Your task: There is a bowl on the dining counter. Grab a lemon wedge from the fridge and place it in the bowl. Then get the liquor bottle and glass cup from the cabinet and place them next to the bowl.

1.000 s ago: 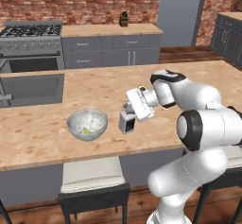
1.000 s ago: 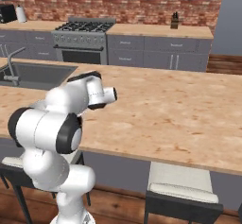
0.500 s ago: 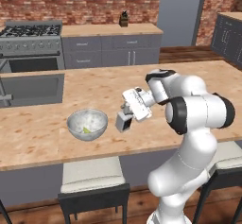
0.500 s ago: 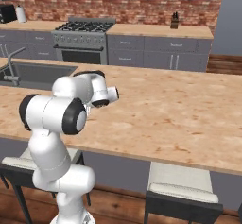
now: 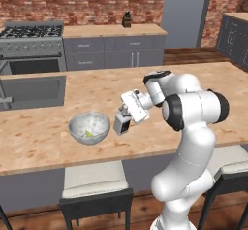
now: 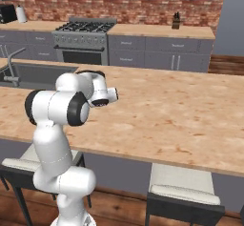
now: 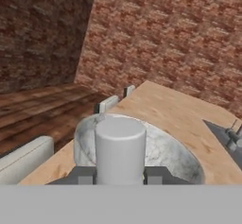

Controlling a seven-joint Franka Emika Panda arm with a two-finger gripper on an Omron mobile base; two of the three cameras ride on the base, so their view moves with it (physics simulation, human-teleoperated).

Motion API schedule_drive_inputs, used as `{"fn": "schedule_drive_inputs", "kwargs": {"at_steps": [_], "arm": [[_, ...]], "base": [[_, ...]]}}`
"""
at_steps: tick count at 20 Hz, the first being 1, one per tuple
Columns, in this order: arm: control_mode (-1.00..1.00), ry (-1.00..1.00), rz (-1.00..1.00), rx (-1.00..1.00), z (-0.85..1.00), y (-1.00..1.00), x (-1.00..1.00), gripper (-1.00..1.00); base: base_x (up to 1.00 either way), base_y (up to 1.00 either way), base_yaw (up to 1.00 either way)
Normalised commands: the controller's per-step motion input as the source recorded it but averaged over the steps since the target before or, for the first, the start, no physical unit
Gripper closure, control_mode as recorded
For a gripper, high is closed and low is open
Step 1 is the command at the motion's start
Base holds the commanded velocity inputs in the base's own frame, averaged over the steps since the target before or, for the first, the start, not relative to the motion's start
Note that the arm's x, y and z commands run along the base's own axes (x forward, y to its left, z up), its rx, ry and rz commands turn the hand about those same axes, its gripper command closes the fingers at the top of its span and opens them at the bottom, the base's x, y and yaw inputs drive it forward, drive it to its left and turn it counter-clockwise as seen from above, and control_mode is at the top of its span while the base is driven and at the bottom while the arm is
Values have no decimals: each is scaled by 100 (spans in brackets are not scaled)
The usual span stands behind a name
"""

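One camera stands behind the arm's left shoulder, looking forward and down across the dining counter (image 5: 58, 141) toward the stove (image 5: 31, 32) on the far wall. Its twin looks from behind the right shoulder over the same counter and stove (seen from the other side). The hand camera sits close beside the bowl (image 7: 160, 147), facing the counter's end and brick wall (image 7: 165, 38).

White arm (image 6: 71, 108) folded over the wooden bench (image 6: 171, 120), wrist pointing left. Sink with faucet (image 6: 14, 70) at left, stove (image 6: 86, 27) behind, two stools (image 6: 183, 187) below the bench edge.
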Motion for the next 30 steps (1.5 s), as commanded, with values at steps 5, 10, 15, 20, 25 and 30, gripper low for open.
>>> {"fn": "schedule_drive_inputs", "kwargs": {"at_steps": [5, 10, 15, 20, 25, 30], "arm": [[-100, 16, 0, 1, -14, 6, 21, 100], [-100, 14, 0, 1, -17, 7, 20, 100], [-100, 8, 0, 2, -23, 9, 12, 100], [-100, 1, 0, 0, -33, 7, 0, -100], [-100, -4, 0, 0, -22, 1, -15, -100], [-100, -14, 0, 0, -1, 0, -18, -100]], "base": [[0, 0, 0], [0, 0, 0], [0, 0, 0], [0, 0, 0], [0, 0, 0], [0, 0, 0]]}}
